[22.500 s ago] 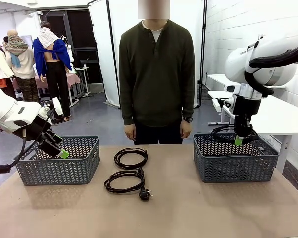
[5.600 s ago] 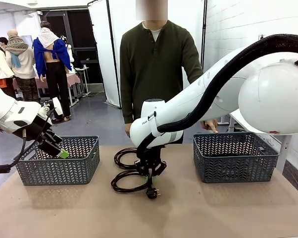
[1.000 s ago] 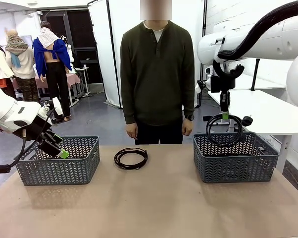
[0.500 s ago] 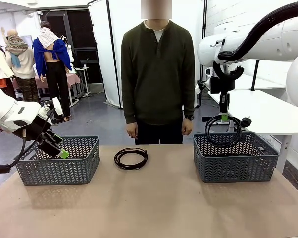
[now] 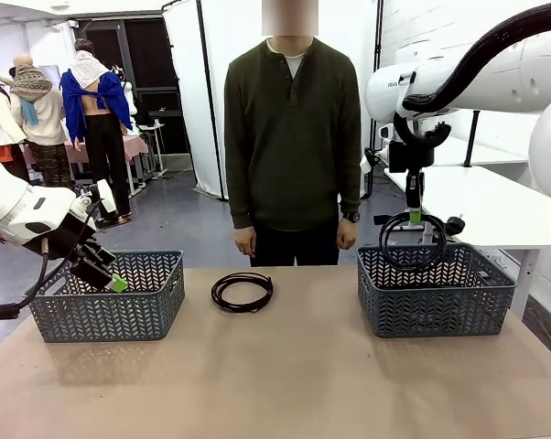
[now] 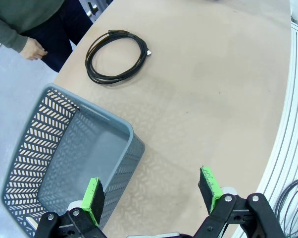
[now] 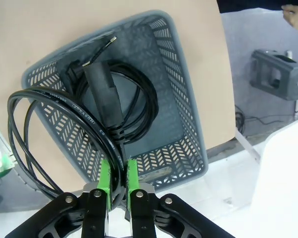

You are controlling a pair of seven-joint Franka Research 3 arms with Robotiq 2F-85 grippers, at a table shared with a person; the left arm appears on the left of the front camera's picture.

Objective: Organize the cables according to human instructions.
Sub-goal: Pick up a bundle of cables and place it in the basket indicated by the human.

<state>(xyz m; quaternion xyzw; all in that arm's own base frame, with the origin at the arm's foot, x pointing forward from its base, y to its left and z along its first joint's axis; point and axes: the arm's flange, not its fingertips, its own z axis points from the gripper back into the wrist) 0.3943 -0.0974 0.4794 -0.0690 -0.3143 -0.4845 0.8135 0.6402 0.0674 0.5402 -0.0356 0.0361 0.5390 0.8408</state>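
My right gripper point(image 5: 415, 216) point(image 7: 116, 174) is shut on a coiled black cable point(image 5: 413, 240) point(image 7: 45, 124), which hangs above the right grey basket point(image 5: 435, 302) point(image 7: 188, 134). Another coiled cable point(image 7: 131, 106) lies inside that basket. A third coil point(image 5: 243, 292) point(image 6: 117, 56) rests on the table in front of the human point(image 5: 292, 128), who stands at the far side with both arms down. My left gripper point(image 5: 113, 281) point(image 6: 153, 193) is open and empty, held over the near rim of the left grey basket point(image 5: 111, 302) point(image 6: 65, 148).
The left basket looks empty. The brown tabletop point(image 5: 285, 384) stretches between the two baskets. A white table point(image 5: 513, 210) stands behind the right basket.
The hanging coil has been lifted over the right basket. The left arm, the person and the coil on the table have not moved.
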